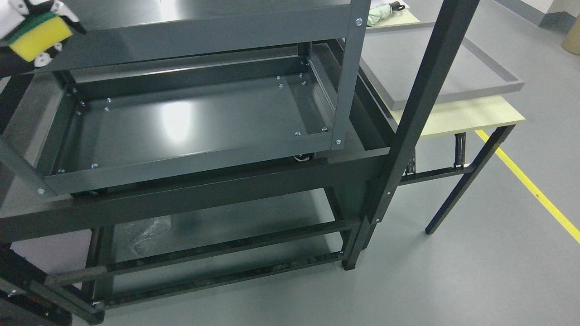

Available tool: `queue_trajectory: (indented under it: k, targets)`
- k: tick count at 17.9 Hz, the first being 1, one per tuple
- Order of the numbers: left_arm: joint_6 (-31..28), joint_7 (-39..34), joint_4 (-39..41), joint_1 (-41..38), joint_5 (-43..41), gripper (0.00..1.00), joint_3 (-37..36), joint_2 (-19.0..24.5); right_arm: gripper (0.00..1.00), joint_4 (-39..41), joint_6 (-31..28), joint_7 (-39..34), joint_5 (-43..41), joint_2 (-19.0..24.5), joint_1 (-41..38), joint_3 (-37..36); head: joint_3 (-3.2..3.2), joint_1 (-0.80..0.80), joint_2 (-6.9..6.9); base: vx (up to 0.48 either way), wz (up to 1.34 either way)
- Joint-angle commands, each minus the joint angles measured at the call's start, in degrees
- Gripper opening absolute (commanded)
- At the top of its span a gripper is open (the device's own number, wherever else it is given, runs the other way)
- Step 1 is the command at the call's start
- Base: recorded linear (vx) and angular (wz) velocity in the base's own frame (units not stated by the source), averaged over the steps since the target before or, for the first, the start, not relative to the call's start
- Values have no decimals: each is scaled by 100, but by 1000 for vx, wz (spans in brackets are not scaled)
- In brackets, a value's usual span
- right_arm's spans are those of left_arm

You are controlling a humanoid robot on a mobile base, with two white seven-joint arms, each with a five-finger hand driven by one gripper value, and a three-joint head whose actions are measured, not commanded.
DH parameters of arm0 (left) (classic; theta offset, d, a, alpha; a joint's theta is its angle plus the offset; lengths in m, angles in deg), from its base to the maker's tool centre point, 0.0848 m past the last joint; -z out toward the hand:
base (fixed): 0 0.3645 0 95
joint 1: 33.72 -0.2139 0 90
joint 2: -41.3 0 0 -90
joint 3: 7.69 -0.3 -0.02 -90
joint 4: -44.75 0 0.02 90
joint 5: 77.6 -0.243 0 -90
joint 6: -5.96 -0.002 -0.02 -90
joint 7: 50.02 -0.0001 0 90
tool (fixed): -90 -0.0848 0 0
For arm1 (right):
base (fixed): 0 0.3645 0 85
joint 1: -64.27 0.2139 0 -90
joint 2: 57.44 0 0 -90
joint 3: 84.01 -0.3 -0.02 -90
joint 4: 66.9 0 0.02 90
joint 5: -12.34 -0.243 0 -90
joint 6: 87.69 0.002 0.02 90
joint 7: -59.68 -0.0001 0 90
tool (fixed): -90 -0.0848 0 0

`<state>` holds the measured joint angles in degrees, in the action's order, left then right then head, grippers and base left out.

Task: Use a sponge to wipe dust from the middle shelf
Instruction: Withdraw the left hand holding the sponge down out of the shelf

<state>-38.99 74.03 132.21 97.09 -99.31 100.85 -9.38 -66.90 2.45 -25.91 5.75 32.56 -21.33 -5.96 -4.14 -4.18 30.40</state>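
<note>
A yellow sponge with a green scouring side (pixel 40 37) is held at the top left corner of the head view. My left hand (pixel 43 31), with white and black fingers, is shut on it. The hand hovers in front of the top shelf's front rail (pixel 204 34), above the left end of the grey cart. The middle shelf (pixel 190 122) is a shallow grey metal tray below and to the right of the hand, with a light glare on it. The sponge is not touching it. My right arm is not in view.
The cart stands on a black rack (pixel 226 181) with lower shelves and a crumpled plastic bag (pixel 149 231). A grey upright post (pixel 351 72) and a black slanted post (pixel 421 104) bound the right side. A beige table (pixel 476 115) carries a grey tray (pixel 453 68).
</note>
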Motion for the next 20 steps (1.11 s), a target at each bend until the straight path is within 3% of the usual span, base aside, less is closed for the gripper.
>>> queue_trajectory:
  k: [1, 3, 6, 10, 15, 18, 20]
  targets:
    - [-5, -4, -177, -1590, 764, 7, 1905, 1219, 100, 100, -419, -28, 0, -100, -1, 0, 0, 0, 0, 0, 0]
    - [-5, -21, -168, -1926, 1201, 7, 2310, 991, 100, 100, -419, -28, 0, -100, -1, 0, 0, 0, 0, 0, 0]
    - [-5, -65, -72, -1953, 2159, 6, 2103, 447, 100, 100, -419, -28, 0, -100, -1, 0, 0, 0, 0, 0, 0]
    - [-5, -92, 17, -1945, 2944, 7, 437, -483, 100, 100, -419, -28, 0, -100, -1, 0, 0, 0, 0, 0, 0]
    - [-5, -92, 17, -1883, 2744, 6, -2306, -2714, 100, 100, -419, -28, 0, -100, -1, 0, 0, 0, 0, 0, 0]
    - [-5, -92, -237, -2049, 2348, 6, -2758, -3832, 100, 100, -419, -28, 0, -100, -1, 0, 0, 0, 0, 0, 0]
    - [-5, -275, -378, -2252, 2268, 6, -2812, -3832, 100, 100, -419, -28, 0, -100, -1, 0, 0, 0, 0, 0, 0]
